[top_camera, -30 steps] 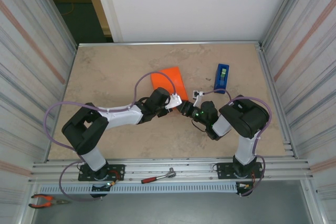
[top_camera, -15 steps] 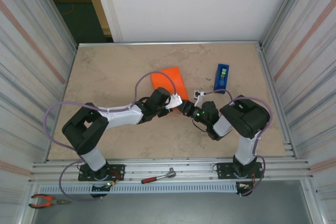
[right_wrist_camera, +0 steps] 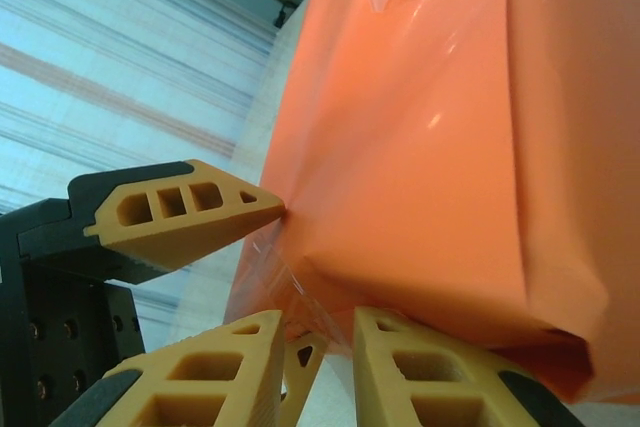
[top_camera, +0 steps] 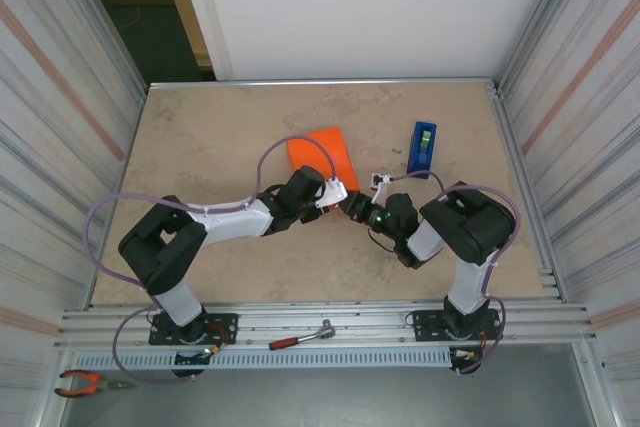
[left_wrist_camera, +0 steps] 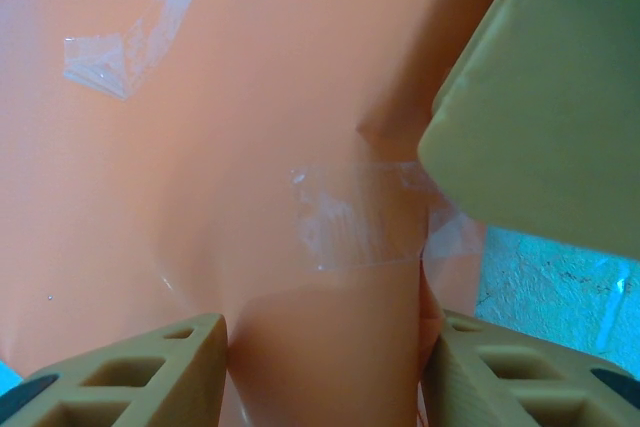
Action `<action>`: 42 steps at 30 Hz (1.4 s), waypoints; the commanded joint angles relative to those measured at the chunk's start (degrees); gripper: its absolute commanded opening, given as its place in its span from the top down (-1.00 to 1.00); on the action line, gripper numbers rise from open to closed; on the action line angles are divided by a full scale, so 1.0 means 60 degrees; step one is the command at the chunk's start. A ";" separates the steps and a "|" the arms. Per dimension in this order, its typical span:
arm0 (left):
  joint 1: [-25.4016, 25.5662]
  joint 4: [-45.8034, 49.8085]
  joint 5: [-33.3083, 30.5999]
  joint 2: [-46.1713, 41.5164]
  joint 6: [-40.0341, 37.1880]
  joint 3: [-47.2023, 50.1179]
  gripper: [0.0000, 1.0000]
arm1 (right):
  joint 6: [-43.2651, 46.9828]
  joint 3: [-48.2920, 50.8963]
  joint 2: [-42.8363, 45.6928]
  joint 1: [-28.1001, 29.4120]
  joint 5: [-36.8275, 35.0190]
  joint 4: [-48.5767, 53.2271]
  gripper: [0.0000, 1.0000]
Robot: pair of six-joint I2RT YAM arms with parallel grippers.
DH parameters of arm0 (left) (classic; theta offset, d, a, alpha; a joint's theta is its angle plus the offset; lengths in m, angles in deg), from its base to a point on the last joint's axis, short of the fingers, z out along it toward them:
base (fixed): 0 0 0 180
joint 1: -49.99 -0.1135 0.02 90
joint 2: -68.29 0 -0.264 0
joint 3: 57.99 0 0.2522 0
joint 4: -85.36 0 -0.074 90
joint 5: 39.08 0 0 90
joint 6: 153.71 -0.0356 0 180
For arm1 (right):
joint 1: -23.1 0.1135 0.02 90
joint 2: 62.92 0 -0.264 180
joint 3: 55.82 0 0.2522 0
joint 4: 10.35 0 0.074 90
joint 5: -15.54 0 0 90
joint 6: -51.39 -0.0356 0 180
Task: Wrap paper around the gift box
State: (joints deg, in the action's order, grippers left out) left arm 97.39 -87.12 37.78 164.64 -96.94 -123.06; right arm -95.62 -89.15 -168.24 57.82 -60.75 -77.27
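**Top view:** Two arms meet at mid-desk over the paper (top_camera: pixel 322 155), an orange parcel that lies at 12 o'clock from the left tool (top_camera: pixel 337 190) and the right tool (top_camera: pixel 357 204). The gift box is covered by that wrapping. A blue tape dispenser (top_camera: pixel 422 149) stands at 3 o'clock from the parcel on the desk (top_camera: pixel 220 147).

**Left wrist:** The left tool's jaws stand moderately apart and appear clamped on a ridge of paper, which touches both fingers (left_wrist_camera: pixel 130 377). A wrinkled strip of clear tape (left_wrist_camera: pixel 360 227) bridges a seam at 12 o'clock from that grip. One right-tool finger (left_wrist_camera: pixel 540 97) presses in at 2 o'clock.

**Right wrist:** The right tool's jaws sit close together under the parcel's lower edge. Whether they pinch paper or tape cannot be told. A left-tool fingertip (right_wrist_camera: pixel 180 212) touches the paper at 9 o'clock.

**Likely risks:** The tape looks creased and only partly bonded, so a pull from either arm could peel the seam open or tear the sheet. The two tools work almost touching, and a small misjudged move could knock one against the other and shake the parcel from its grip.
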 commanded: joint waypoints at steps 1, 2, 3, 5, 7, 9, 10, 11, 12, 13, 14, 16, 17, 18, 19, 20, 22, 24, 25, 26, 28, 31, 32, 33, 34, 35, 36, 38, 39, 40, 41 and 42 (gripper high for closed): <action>0.0092 0.0649 0.0258 0.0325 0.0038 -0.0033 -0.04 | -0.0122 0.0243 0.0353 -0.0117 0.0043 -0.0003 0.49; 0.0084 0.0655 0.0258 0.0330 0.0038 -0.0029 -0.04 | -0.0122 0.0300 0.0395 -0.0140 0.0043 -0.0001 0.48; 0.0088 0.0650 0.0258 0.0327 0.0024 -0.0032 -0.04 | -0.0122 0.0366 0.0420 -0.0176 0.0038 0.0000 0.48; 0.0098 0.0659 0.0259 0.0310 0.0031 -0.0038 -0.04 | -0.0107 0.0521 0.0520 -0.0233 0.0070 -0.0003 0.47; 0.0085 0.0659 0.0266 0.0318 0.0043 -0.0038 -0.04 | -0.0121 0.0650 0.0610 -0.0299 0.0123 -0.0003 0.47; 0.0086 0.0659 0.0261 0.0297 0.0046 -0.0032 -0.04 | -0.0122 0.0773 0.0708 -0.0308 0.0215 0.0031 0.49; 0.0097 0.0662 0.0258 0.0300 0.0039 -0.0040 -0.04 | -0.0122 0.0817 0.0789 -0.0308 0.0268 0.0083 0.51; 0.0091 0.0673 0.0275 0.0300 0.0053 -0.0033 -0.04 | -0.0100 0.0843 0.0874 -0.0302 0.0314 0.0176 0.54; 0.0098 0.0673 0.0269 0.0303 0.0046 -0.0018 -0.03 | -0.0082 0.0839 0.0939 -0.0286 0.0371 0.0264 0.59; 0.0097 0.0667 0.0258 0.0300 0.0047 -0.0038 -0.03 | -0.0022 0.0824 0.1008 -0.0252 0.0441 0.0368 0.66; 0.0098 0.0669 0.0257 0.0303 0.0048 -0.0032 -0.03 | 0.0032 0.0773 0.1072 -0.0210 0.0492 0.0535 0.72; 0.0089 0.0669 0.0258 0.0296 0.0046 -0.0036 -0.03 | 0.0161 0.0603 0.1160 -0.0115 0.0634 0.0852 0.83; 0.0098 0.0672 0.0250 0.0300 0.0044 -0.0040 -0.03 | 0.0218 0.0490 0.1181 -0.0064 0.0706 0.1007 0.88; 0.0094 0.0671 0.0257 0.0302 0.0046 -0.0033 -0.03 | 0.0254 0.0388 0.1190 -0.0026 0.0744 0.1126 0.91; 0.0099 0.0673 0.0259 0.0303 0.0057 -0.0034 -0.03 | 0.0291 0.0255 0.1178 0.0020 0.0804 0.1250 0.94; 0.0097 0.0673 0.0258 0.0301 0.0046 -0.0032 -0.04 | 0.0310 0.0145 0.1167 0.0052 0.0839 0.1335 0.97; 0.0095 0.0664 0.0258 0.0303 0.0046 -0.0033 -0.03 | 0.0318 -0.0047 0.1074 0.0087 0.0883 0.1435 1.00; 0.0111 0.0674 0.0256 0.0303 0.0053 -0.0019 -0.03 | 0.0303 -0.0199 0.0939 0.0102 0.0926 0.1437 1.00; 0.0113 0.0670 0.0258 0.0299 0.0053 -0.0018 -0.03 | 0.0289 -0.0274 0.0878 0.0102 0.0930 0.1437 1.00; 0.0106 0.0665 0.0254 0.0294 0.0032 -0.0019 -0.03 | 0.0296 -0.0336 0.0816 0.0095 0.0924 0.1437 1.00; 0.0113 0.0669 0.0257 0.0303 0.0031 -0.0018 -0.03 | 0.0264 -0.0460 0.0712 0.0083 0.0938 0.1436 1.00; 0.0128 0.0672 0.0244 0.0294 0.0031 -0.0018 -0.03 | 0.0244 -0.0632 0.0492 0.0076 0.0952 0.1436 1.00; 0.0128 0.0673 0.0247 0.0299 0.0027 -0.0025 -0.03 | 0.0230 -0.0669 0.0426 0.0086 0.0939 0.1436 1.00; 0.0128 0.0665 0.0251 0.0297 0.0032 -0.0022 -0.03 | 0.0217 -0.0703 0.0351 0.0072 0.0944 0.1413 1.00; 0.0128 0.0666 0.0243 0.0296 0.0024 -0.0018 -0.03 | 0.0201 -0.0715 0.0259 0.0055 0.0938 0.1365 1.00; 0.0126 0.0674 0.0243 0.0294 0.0029 -0.0025 -0.03 | 0.0175 -0.0704 0.0184 0.0045 0.0938 0.1299 1.00; 0.0127 0.0664 0.0241 0.0299 0.0030 -0.0016 -0.03 | 0.0132 -0.0730 0.0097 0.0021 0.0956 0.1215 1.00; 0.0128 0.0666 0.0243 0.0301 0.0031 -0.0018 -0.03 | 0.0059 -0.0708 -0.0078 -0.0029 0.0958 0.1024 1.00; 0.0128 0.0674 0.0252 0.0313 0.0033 -0.0021 -0.03 | 0.0016 -0.0722 -0.0187 -0.0055 0.0966 0.0924 1.00; 0.0138 0.0674 0.0243 0.0315 0.0031 -0.0018 -0.03 | -0.0046 -0.0709 -0.0294 -0.0086 0.0967 0.0812 1.00; 0.0142 0.0674 0.0243 0.0313 0.0031 -0.0019 -0.03 | -0.0083 -0.0708 -0.0388 -0.0116 0.0967 0.0702 1.00; 0.0143 0.0672 0.0248 0.0317 0.0024 -0.0021 -0.03 | -0.0142 -0.0708 -0.0510 -0.0143 0.0994 0.0573 1.00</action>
State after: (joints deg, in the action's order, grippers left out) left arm 97.41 -87.10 37.75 164.64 -96.94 -123.06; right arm -95.32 -92.74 -169.07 57.54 -55.13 -72.07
